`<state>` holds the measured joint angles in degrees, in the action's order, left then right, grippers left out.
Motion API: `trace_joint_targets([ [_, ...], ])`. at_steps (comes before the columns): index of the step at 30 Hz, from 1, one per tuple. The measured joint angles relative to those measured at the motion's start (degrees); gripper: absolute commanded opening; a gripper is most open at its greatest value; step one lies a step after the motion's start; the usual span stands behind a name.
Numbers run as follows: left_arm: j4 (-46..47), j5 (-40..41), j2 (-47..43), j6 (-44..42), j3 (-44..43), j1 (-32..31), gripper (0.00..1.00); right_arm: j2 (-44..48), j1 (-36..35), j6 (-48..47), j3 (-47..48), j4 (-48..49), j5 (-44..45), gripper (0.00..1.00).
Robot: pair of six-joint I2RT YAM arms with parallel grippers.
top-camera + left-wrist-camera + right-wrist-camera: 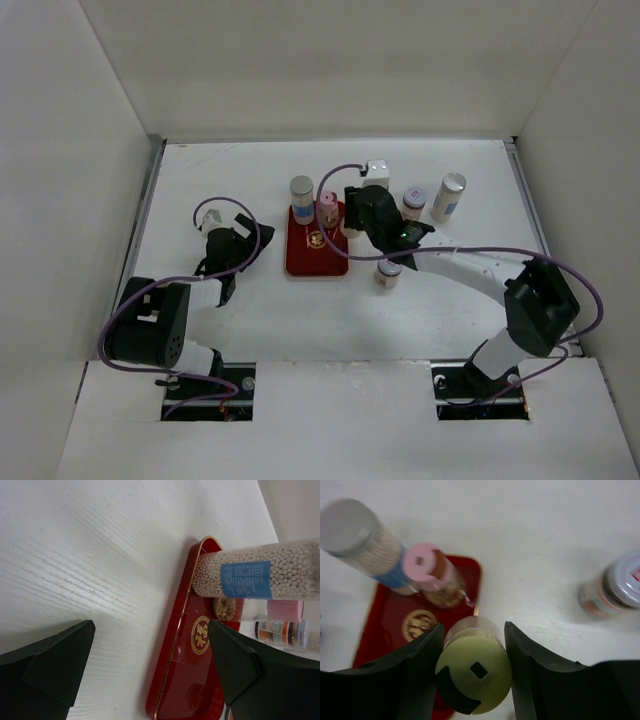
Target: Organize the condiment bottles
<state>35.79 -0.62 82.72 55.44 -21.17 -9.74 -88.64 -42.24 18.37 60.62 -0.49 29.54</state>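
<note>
As the jar stands: green-lidded jar upright, gripped by right jaws
Tray: just beside it, toward desk's left edge
Left jaws: open, empty

— First, left arm?
— Folded back near its base, forearm angled rightward; black two-finger left gripper spread wide, gripping nothing.
— And the right arm?
— Stretched forward and leftward; black two-finger right gripper aimed leftward and slightly down, fingers pressed against both sides of a small pale jar with a yellow-green lid.
</note>
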Motion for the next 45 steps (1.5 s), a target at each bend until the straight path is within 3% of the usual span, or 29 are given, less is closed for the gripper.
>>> trace_joint_targets([
  [7,0.0,0.0,0.1,0.1,0.0,0.0,1.00,-11.8,-5.8,-0.6,10.6,4.3,-2.8,0.47],
  [17,0.0,0.0,0.1,0.2,0.0,0.7,1.00,-23.3,-6.6,-0.6,19.3,3.5,-6.7,0.50],
  [26,0.0,-0.1,0.1,0.3,0.0,0.7,1.00,-27.3,-7.7,0.0,22.9,3.9,-7.6,0.74],
  [31,0.0,-0.1,0.1,0.3,0.0,0.7,1.00,-27.3,-8.5,0.1,22.9,3.9,-7.8,0.77],
  [37,0.0,-0.1,0.1,0.3,0.0,1.1,1.00,-18.6,-9.1,0.3,17.2,3.6,-8.2,0.78],
  [45,0.0,-0.1,0.1,0.4,0.0,1.1,1.00,12.9,-7.0,1.2,-5.2,5.9,-3.0,0.95],
])
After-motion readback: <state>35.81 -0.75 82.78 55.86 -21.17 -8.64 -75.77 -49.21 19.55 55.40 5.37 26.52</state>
